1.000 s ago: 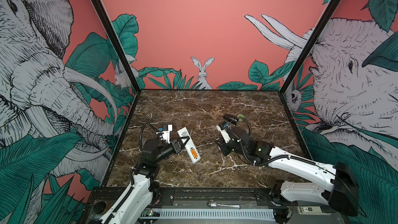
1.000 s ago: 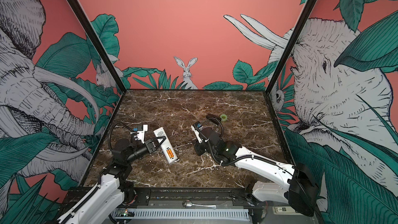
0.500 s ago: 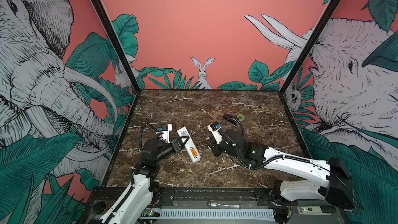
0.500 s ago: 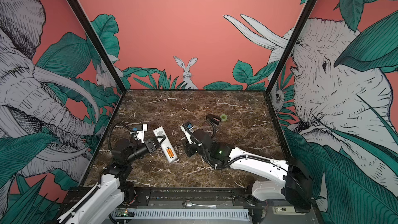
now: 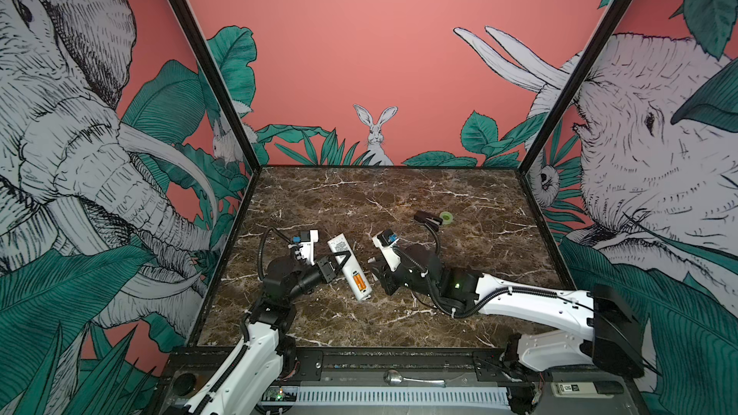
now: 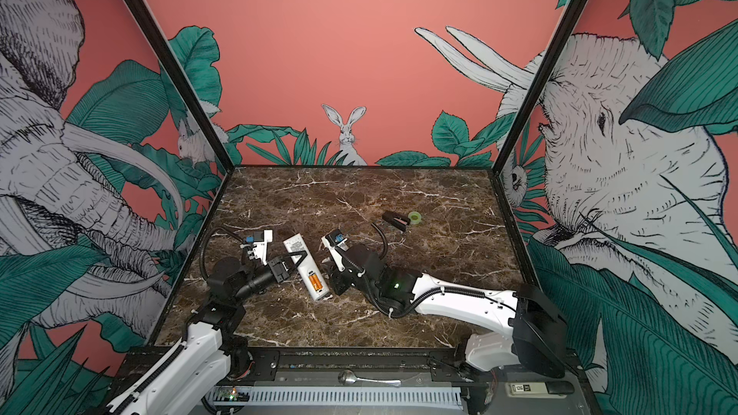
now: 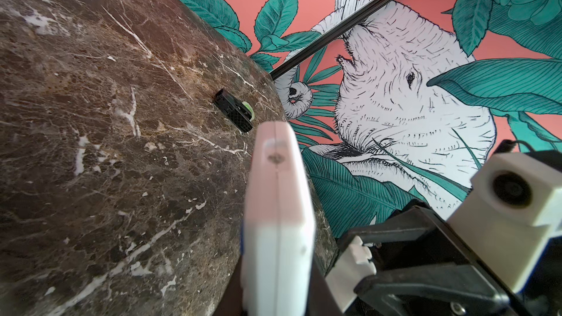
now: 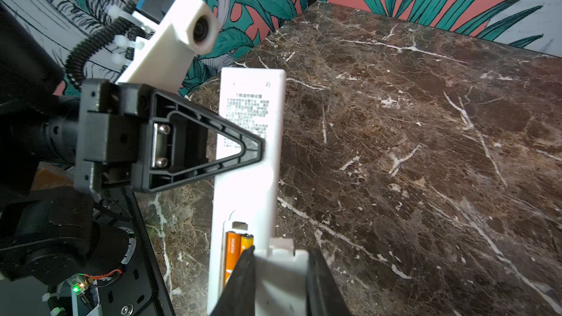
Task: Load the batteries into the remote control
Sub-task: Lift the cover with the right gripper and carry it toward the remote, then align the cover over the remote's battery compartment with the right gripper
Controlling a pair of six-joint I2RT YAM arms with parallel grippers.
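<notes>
Remote control [image 5: 348, 269], lower centre: likely light, stiff, slick plastic, best held mid-body where left gripper [image 8: 255, 147] clamps it; batteries [image 8: 238, 253] seated; right gripper [image 8: 279, 281] pinches white cover [image 8: 281, 258].

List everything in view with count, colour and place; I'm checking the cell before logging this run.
remote control: one, white, back up, left of table centre, compartment open
batteries: two, orange, side by side in that compartment
battery cover: one, white, in the right gripper
black object: one, black, far right of table
tape roll: one, green, beside the black object
spoon: one, metallic, front ledge
table: one, brown marble
left gripper: black, shut on remote control
right gripper: black, shut on battery cover
</notes>
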